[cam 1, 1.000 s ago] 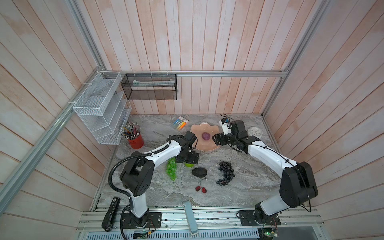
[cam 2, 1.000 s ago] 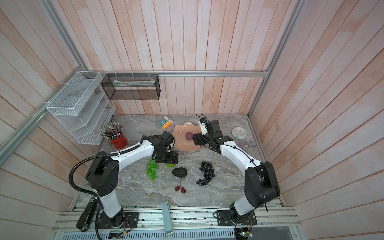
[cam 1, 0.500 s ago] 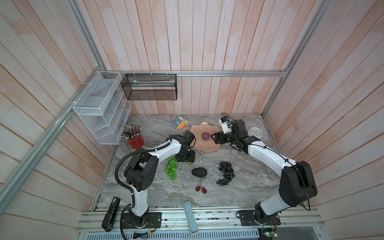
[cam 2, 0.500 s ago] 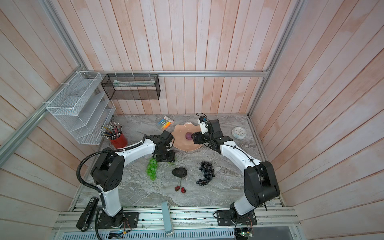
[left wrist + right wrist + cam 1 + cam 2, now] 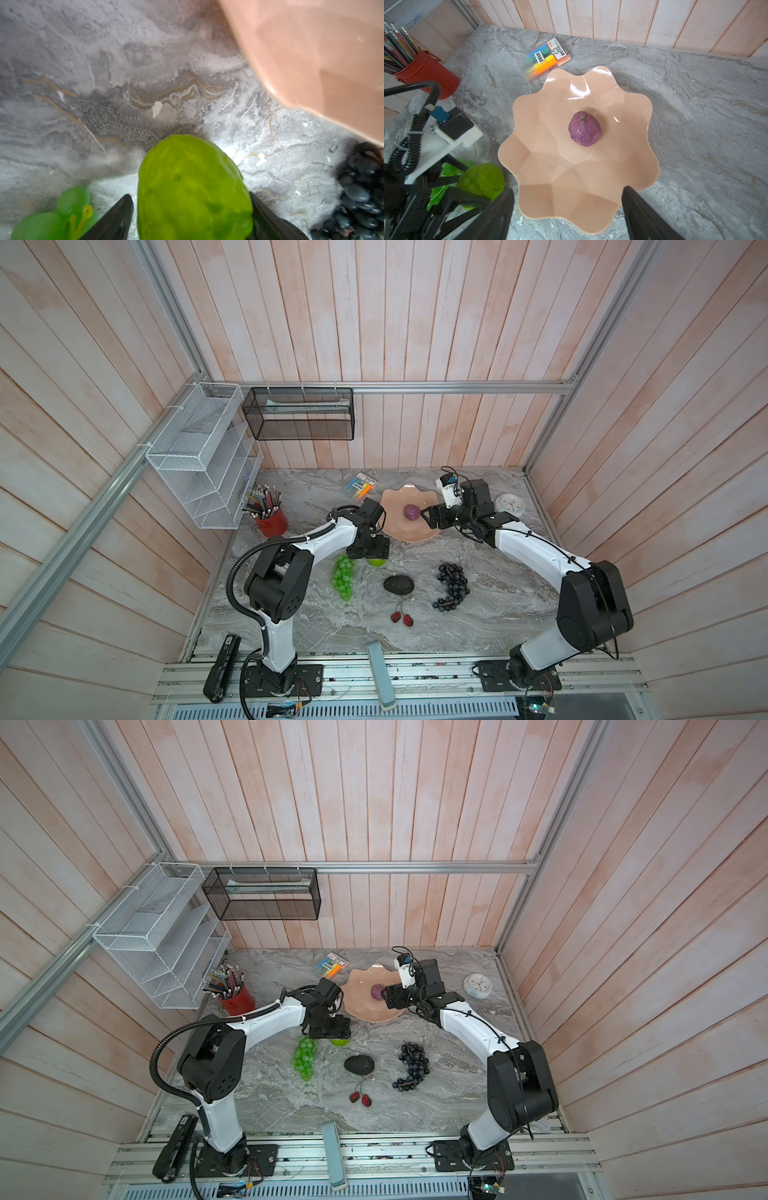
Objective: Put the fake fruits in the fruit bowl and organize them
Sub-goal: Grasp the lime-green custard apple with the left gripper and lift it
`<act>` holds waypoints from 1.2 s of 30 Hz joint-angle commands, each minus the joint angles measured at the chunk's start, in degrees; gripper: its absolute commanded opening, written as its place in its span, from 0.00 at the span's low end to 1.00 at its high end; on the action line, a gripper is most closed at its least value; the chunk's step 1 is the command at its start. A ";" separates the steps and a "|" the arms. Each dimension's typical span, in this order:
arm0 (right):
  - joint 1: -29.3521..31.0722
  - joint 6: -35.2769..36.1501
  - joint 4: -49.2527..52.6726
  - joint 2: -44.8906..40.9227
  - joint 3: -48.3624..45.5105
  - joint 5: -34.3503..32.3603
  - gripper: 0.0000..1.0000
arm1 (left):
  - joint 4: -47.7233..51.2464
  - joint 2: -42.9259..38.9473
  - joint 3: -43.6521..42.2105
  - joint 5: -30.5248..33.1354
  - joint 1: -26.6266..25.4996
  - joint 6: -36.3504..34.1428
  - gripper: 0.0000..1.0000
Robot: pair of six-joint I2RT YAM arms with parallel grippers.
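Observation:
The peach-pink fruit bowl (image 5: 399, 499) (image 5: 365, 977) (image 5: 571, 176) holds only the purple ball (image 5: 410, 512) (image 5: 584, 131). My left gripper (image 5: 374, 549) (image 5: 189, 195) is down at the table just in front of the bowl. It is open around the bumpy lime-green ball (image 5: 377, 561) (image 5: 193, 187) (image 5: 481, 180); one finger is against the ball and a thin gap shows at the other. My right gripper (image 5: 428, 516) (image 5: 568, 189) hangs open and empty over the bowl's right rim. On the table lie the green grapes (image 5: 343, 581), avocado (image 5: 398, 585), dark grapes (image 5: 451, 585) and cherry pair (image 5: 402, 618).
A red pencil cup (image 5: 272, 520) stands at the left, a marker pack (image 5: 359, 486) lies behind the bowl, and a white clock (image 5: 509, 504) sits at the far right. Wire racks (image 5: 199, 460) hang on the left and back walls. The green grapes lie close beside the left gripper.
The left arm has shifted slightly while its gripper stays over the lime-green ball. The right gripper has edged a little left over the bowl's rim.

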State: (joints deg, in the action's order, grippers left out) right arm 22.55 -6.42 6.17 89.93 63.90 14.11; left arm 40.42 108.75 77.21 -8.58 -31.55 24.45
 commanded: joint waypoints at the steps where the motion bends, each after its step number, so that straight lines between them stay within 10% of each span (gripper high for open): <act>1: -0.30 0.35 0.87 0.72 0.61 1.00 0.82 | -1.49 0.86 2.14 -1.02 0.09 -1.65 0.82; 7: -0.29 0.34 0.50 0.59 0.23 0.83 0.81 | -1.67 0.78 1.33 -2.14 0.09 -1.59 0.70; 24: -0.27 0.26 -0.29 0.73 -0.77 1.25 0.81 | -1.10 3.29 1.19 -4.69 -0.36 -3.72 0.86; 36: -0.30 0.44 -0.39 0.60 -0.40 0.76 0.81 | -1.44 0.85 0.44 -2.72 -0.35 -2.96 0.59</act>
State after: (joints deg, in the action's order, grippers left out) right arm 22.55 -6.37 6.02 90.06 63.61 14.50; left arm 39.00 111.63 77.89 -11.97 -31.83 22.04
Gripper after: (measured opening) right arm 0.811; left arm 0.709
